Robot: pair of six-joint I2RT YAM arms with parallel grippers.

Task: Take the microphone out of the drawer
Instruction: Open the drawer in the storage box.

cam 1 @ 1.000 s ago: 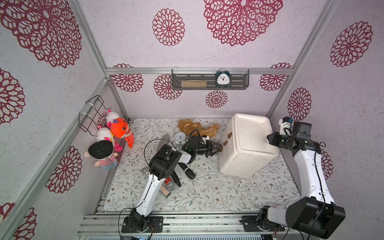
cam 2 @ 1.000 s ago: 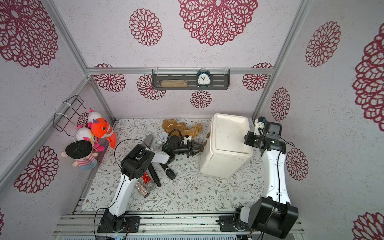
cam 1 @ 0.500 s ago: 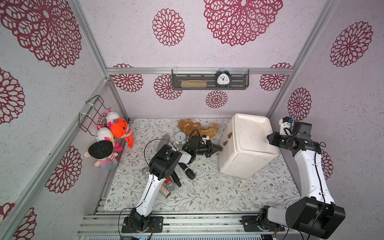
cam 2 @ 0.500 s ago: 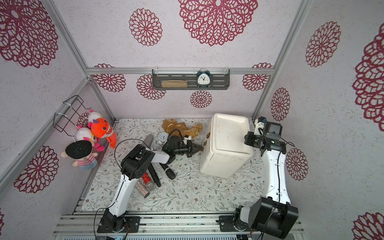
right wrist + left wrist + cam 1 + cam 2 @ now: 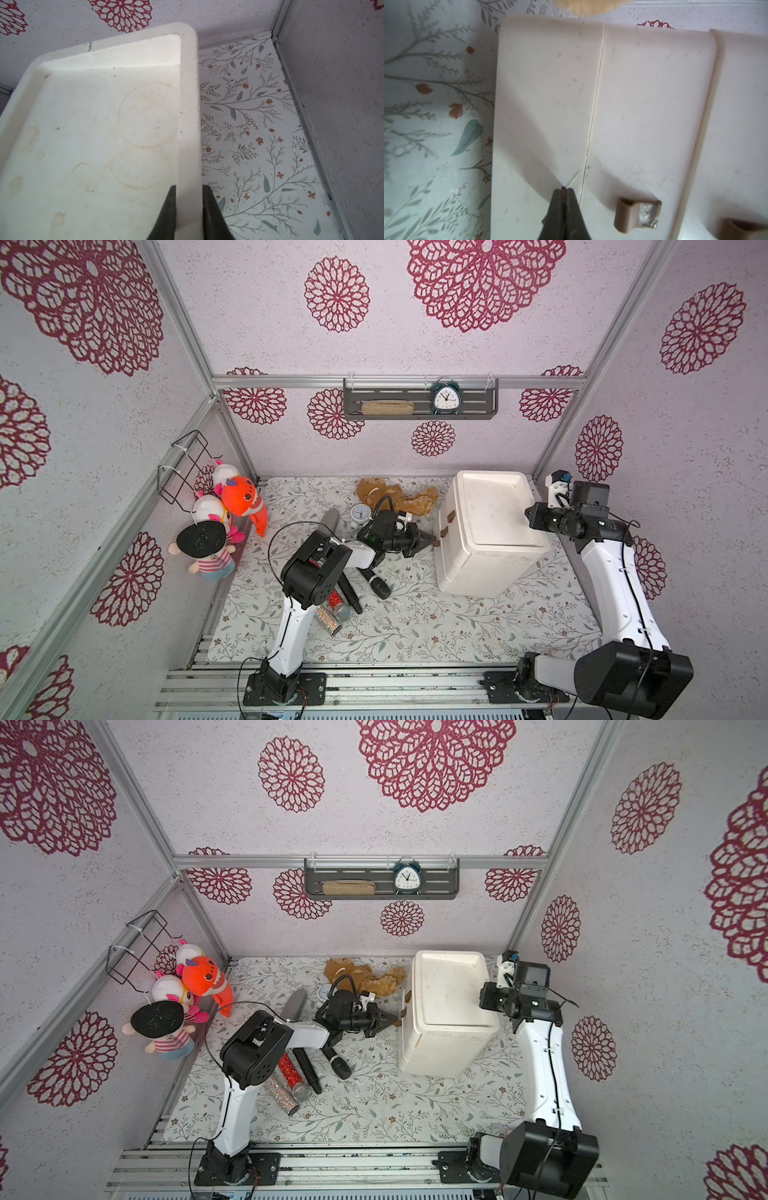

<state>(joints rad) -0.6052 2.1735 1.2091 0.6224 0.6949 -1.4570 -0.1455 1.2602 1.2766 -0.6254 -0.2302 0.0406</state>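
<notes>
L gripper (image 5: 431,540) jaws have snapped together since a sec ago, when they stood spread just off the drawer front. Arm has also drawn back a little to the left, and the unit has shifted with it. You're now clenched on a thin brown handle tab (image 5: 563,192), low on the white drawer unit (image 5: 490,514). Next handle (image 5: 637,215) sits free just beside it. R gripper (image 5: 189,195) is clamped on the unit's top rim, on the side away from L.

Around L arm:
- Brown teddy (image 5: 395,494) and small white dial (image 5: 359,514) behind the wrist.
- Grey oblong thing (image 5: 330,519) near them.
- Black mics (image 5: 376,584) and glitter mics (image 5: 328,620) on the mat (image 5: 457,622) under your L elbow.

Containers:
- Drawer fronts all flush, insides hidden. Target mic not in view; can't tell which drawer.
- Unit's top recess (image 5: 104,124) shows ring stains.
- Wall shelf (image 5: 478,412) holds alarm clock (image 5: 445,398) and tan pouch (image 5: 386,407).
</notes>
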